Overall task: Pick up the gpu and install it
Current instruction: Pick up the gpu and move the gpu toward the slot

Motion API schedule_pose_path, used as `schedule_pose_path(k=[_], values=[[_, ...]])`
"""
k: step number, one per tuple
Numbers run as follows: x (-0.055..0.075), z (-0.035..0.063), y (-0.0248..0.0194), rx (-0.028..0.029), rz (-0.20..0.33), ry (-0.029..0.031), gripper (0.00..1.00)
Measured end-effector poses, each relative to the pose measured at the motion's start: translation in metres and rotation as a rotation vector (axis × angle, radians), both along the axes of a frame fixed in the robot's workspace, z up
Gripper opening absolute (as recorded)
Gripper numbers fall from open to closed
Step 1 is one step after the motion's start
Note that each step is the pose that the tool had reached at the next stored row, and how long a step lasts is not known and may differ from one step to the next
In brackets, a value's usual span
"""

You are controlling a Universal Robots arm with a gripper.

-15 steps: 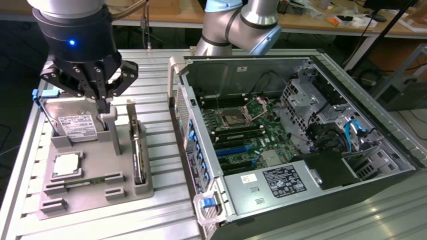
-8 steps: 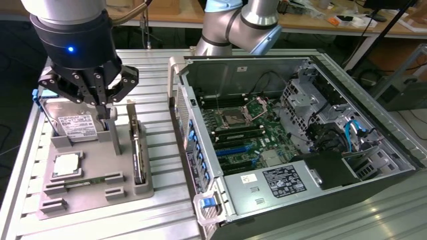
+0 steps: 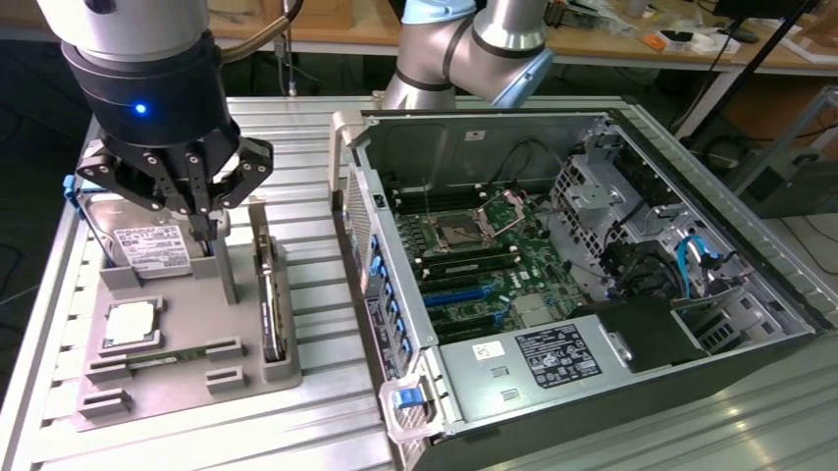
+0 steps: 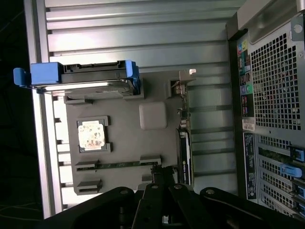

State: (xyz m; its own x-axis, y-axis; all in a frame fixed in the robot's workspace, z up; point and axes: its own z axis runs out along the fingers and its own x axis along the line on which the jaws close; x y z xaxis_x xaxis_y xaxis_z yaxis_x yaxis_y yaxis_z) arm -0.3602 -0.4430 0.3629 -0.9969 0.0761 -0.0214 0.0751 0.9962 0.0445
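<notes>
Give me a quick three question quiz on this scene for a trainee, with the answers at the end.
1. True or false: the gpu already sits inside the computer case.
2. Pick one: the claw is A) shut and empty, B) shut on the gpu, C) wide open.
3. Fill in: on the grey tray, the gpu stands on edge along the side nearest the ____.
Key: 1 false; 2 A; 3 computer case.
</notes>
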Motion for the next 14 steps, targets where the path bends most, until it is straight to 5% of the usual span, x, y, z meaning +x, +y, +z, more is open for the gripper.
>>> schedule_pose_path(k=[6,14], values=[[0.0000,-0.0001,0.0000,0.0002,0.000,-0.0001,0.11],[0.0000,-0.0002,0.0000,0.0003,0.000,-0.0002,0.48]])
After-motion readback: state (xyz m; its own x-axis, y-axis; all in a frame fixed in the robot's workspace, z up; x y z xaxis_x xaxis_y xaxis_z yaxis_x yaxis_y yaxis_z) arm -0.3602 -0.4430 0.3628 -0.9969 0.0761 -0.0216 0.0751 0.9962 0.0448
